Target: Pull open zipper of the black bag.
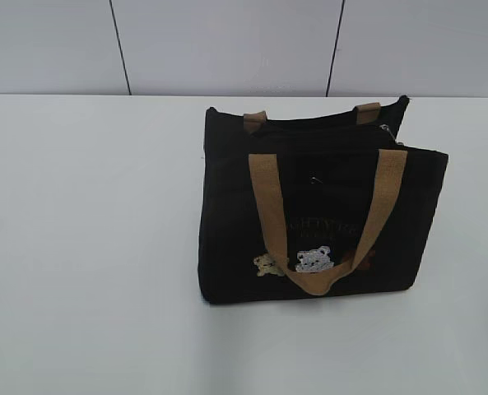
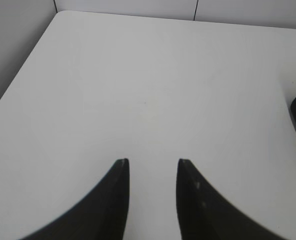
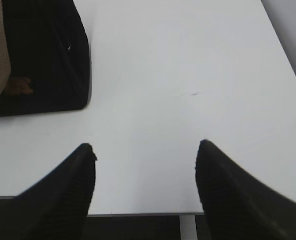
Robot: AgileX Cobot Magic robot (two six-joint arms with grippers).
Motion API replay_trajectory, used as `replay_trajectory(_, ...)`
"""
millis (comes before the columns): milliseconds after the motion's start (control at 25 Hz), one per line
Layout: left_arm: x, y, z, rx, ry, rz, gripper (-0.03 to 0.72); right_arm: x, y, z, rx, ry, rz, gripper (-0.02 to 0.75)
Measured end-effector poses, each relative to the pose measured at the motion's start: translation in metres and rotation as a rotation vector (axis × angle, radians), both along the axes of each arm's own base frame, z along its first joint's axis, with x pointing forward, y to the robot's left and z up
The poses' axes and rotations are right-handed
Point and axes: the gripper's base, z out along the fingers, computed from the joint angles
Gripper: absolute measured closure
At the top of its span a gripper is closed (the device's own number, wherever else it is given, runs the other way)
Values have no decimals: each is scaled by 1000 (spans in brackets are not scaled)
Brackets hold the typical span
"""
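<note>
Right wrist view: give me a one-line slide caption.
Open right gripper hovers empty over the white table, the black bag standing off to its left, untouched.

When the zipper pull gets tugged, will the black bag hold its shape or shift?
The black bag is soft fabric standing unsupported, so its top edge will probably buckle. Nothing pins it to the table, so it may slide. Its webbing handles droop, clearly floppy.

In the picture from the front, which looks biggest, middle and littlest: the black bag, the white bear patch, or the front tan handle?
Largest to smallest, as seen in the exterior view:
1. black bag
2. front tan handle, a long loop hanging down the bag's front
3. white bear patch, much the smallest
All three sit together on the bag's front, so nearness hardly changes the order.
</note>
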Motion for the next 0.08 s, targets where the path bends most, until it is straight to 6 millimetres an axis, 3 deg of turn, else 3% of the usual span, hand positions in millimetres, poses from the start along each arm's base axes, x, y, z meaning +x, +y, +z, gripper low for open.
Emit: replay_trajectory(80,0,0,0,0,0,0,449,0,0,0,0,0,0,258)
